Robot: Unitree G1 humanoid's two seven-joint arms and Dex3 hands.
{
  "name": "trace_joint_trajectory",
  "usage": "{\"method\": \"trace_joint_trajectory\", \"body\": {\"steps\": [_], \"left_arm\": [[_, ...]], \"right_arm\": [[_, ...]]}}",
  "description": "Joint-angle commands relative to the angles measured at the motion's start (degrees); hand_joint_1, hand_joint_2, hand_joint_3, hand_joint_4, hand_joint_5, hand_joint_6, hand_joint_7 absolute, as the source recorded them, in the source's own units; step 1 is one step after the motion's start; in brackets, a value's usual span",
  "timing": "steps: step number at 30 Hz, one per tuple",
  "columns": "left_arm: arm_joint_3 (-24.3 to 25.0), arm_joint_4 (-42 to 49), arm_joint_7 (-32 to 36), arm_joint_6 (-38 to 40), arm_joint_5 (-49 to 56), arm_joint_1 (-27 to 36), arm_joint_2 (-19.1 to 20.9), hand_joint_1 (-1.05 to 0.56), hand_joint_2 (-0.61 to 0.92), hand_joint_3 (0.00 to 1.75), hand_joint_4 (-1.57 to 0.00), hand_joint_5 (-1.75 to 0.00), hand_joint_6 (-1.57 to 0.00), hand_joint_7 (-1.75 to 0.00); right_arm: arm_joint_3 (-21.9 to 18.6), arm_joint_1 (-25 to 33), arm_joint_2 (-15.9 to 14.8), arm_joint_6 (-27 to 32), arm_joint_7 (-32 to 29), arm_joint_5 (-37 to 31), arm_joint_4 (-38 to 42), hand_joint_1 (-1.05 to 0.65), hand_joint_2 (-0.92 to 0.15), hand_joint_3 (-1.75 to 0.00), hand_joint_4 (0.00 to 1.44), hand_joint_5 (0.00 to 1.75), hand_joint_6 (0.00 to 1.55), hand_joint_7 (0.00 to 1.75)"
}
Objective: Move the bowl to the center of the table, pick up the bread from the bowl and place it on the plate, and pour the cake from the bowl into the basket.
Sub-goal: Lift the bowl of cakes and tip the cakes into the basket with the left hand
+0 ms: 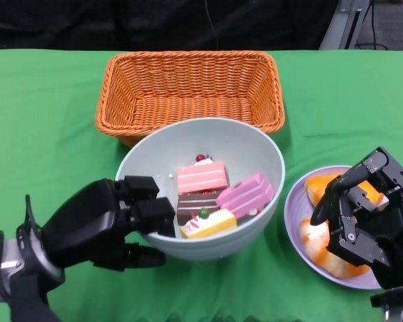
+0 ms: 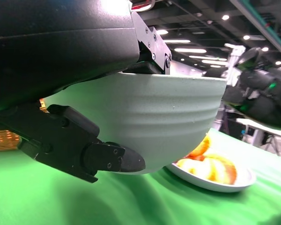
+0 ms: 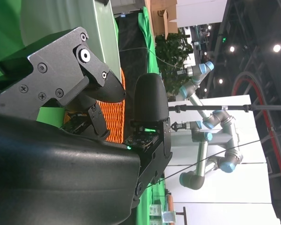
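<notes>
From the head view, the left hand (image 1: 111, 225) grips the near rim of the bowl (image 1: 255, 151), fingers inside and thumb under the outer wall; the cake (image 1: 218, 198) pieces lie in the bowl just beyond those fingers, and the basket (image 1: 188, 90) stands right behind it. The right hand (image 1: 366, 215) hovers over the plate (image 1: 292, 204) with its fingers loosely spread and nothing in them; the bread (image 1: 319, 188) already lies on the plate below. The right wrist view shows that hand's own parted fingers and a strip of basket. The left wrist view shows the bowl clamped and seemingly lifted off the cloth. So the pouring step seems in hand: next, raise the bowl over the basket and tip it away.
</notes>
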Motion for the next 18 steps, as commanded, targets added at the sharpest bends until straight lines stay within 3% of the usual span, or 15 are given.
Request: {"method": "trace_joint_trajectory", "body": {"steps": [1, 7, 10, 13, 18], "left_arm": [[2.24, -2.74, 0.29, -1.44, 0.12, 0.9, 2.09, -0.18, 0.74, 0.89, -0.73, -1.75, -0.61, -1.57], [6.2, 0.56, -3.63, -4.2, -4.51, -1.18, -0.59, -0.19, 0.66, 0.99, -0.72, -1.75, -0.61, -1.54], [8.33, 3.82, -8.15, -5.9, -8.86, -2.66, -2.85, -0.18, 0.68, 0.92, -0.74, -1.75, -0.66, -1.47], [10.3, 6.76, -13.86, -7.12, -13.78, -4.13, -5.08, -0.17, 0.81, 0.7, -0.74, -1.73, -0.7, -1.41], [13.7, 10.61, -25.87, -8.34, -24.02, -5.52, -8.66, -0.14, 0.78, 0.76, -0.74, -1.69, -0.7, -1.4]], "right_arm": [[-0.57, -0.46, 0.06, -0.44, -0.22, 0.68, 0.47, -0.03, -0.6, -1.23, 0.75, 1.75, 0.53, 1.58], [-0.26, -0.72, -0.01, -1.07, -0.87, -1.07, 1.91, -0.03, -0.58, -1.21, 0.75, 1.75, 0.55, 1.59], [0.46, -0.43, -0.21, -1.27, -1.14, -2.87, 2.46, -0.02, -0.57, -1.22, 0.74, 1.75, 0.54, 1.6], [1.06, -0.53, -0.54, -2.08, -0.08, -3.41, 4.07, -0.02, -0.59, -1.22, 0.74, 1.75, 0.53, 1.61], [1.84, -0.96, -0.69, -3.83, 1.47, -3.52, 6.95, 0.0, -0.59, -1.23, 0.76, 1.75, 0.53, 1.63]]}}
